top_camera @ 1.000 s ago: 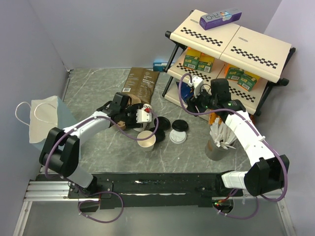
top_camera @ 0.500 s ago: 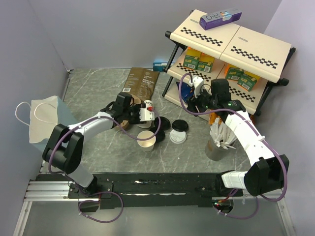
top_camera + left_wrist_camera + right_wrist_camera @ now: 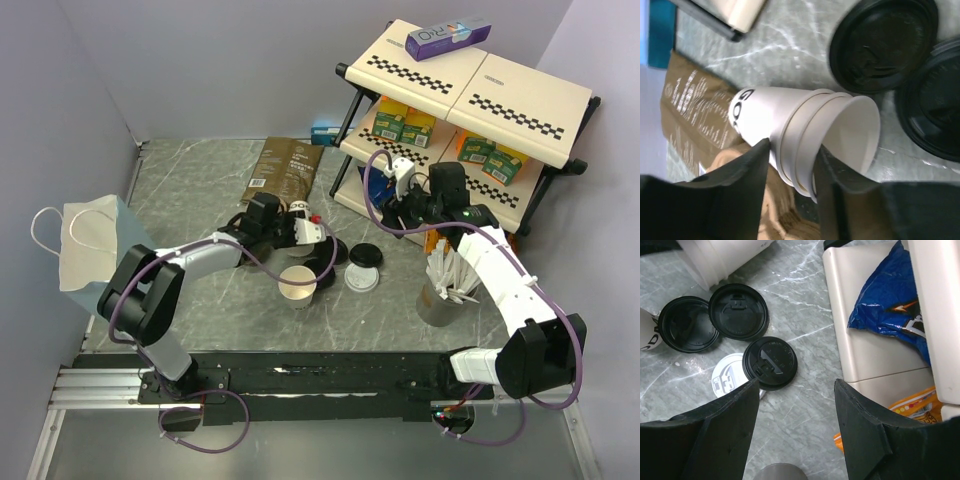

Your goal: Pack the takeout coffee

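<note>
The left arm stretches low over the grey marbled table [image 3: 200,180], the left tool [image 3: 791,162] straddling a sideways stack of nested white paper cups [image 3: 770,115]; clamped or not, I cannot tell. Another white paper cup [image 3: 298,284] stands upright, unlidded, nearby. The right tool [image 3: 796,390] hovers, fingers apart.

Grey marble tabletop [image 3: 200,190]; lilac walls [image 3: 200,60]; checkered shelf rack [image 3: 470,90] right.

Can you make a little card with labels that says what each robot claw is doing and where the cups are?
Left claw: straddles a stack of white cups lying sideways
Right claw: open, holding nothing
Standing cup: upright, no lid
Black lids: three, loose on the table
White lid: partly under a black one
</note>
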